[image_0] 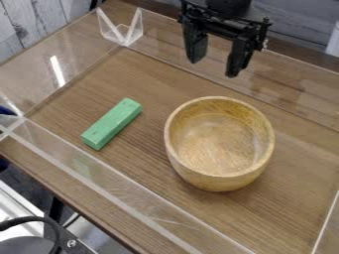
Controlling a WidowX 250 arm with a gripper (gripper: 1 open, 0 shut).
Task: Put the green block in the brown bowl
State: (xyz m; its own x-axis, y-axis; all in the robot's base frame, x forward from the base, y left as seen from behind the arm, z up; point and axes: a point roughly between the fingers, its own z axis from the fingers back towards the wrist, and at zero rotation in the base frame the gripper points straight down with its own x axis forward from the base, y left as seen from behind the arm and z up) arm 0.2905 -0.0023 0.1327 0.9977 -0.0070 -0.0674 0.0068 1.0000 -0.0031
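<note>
From the one camera, the black gripper [217, 52] hangs behind the bowl [220, 143] with its fingers spread wide and nothing between them; the green block [111, 124] lies slantwise on the wooden table [146, 195], beside the bowl but apart from it. If the fingers came down out of line with that slant, I think they could knock the block askew — or clip the bowl's rim when carrying it over; the bowl itself holds nothing.

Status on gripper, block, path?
Black robot jaws open, nothing held. Bright green rectangular block flat on table, left of round tan wooden bowl in view. Nothing visible between them.
</note>
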